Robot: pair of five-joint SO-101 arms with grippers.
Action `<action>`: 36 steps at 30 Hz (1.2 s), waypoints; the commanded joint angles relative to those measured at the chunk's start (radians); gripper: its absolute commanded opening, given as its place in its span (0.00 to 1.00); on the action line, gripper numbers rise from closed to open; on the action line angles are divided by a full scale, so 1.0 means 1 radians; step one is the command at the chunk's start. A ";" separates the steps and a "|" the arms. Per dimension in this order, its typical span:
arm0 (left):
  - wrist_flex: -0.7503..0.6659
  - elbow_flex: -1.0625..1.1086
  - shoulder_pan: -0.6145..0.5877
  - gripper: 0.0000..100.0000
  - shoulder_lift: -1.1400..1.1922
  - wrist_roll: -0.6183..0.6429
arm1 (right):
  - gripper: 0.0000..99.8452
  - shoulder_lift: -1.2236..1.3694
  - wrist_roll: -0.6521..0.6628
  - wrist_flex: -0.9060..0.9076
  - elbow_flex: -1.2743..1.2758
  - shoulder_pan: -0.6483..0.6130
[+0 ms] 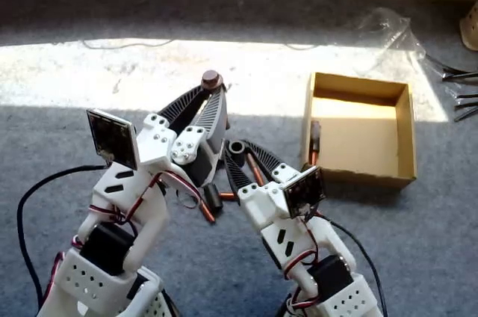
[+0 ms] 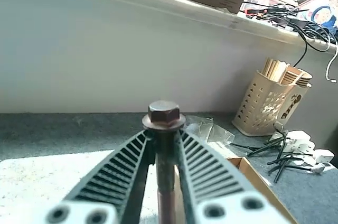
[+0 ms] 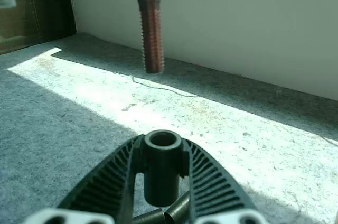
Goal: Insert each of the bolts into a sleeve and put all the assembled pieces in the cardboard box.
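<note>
My left gripper (image 1: 210,100) (image 2: 164,147) is shut on a copper-coloured bolt (image 1: 211,78) (image 2: 163,123), held upright with its hex head up. My right gripper (image 1: 240,156) (image 3: 161,155) is shut on a black sleeve (image 1: 237,149) (image 3: 161,167), bore facing up. In the right wrist view the bolt's threaded end (image 3: 149,23) hangs above and beyond the sleeve, apart from it. The cardboard box (image 1: 403,134) stands to the right; a bolt-and-sleeve piece (image 1: 314,141) sits at its left wall.
Loose pieces lie on the grey carpet under the arms: a black sleeve (image 1: 213,197) and copper bolts (image 1: 206,213). A plastic bag (image 1: 381,29), black ties (image 1: 459,93) and a basket (image 2: 269,102) sit at the far right. A wall runs along the back.
</note>
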 commanded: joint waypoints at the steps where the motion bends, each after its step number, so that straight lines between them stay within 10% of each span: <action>1: -0.015 -0.001 0.053 0.01 -0.019 -0.035 | 0.00 -0.018 0.012 0.001 0.142 -0.008; 36: -0.015 0.071 0.128 0.01 -0.021 -0.124 | 0.00 -0.019 0.012 0.001 0.142 -0.008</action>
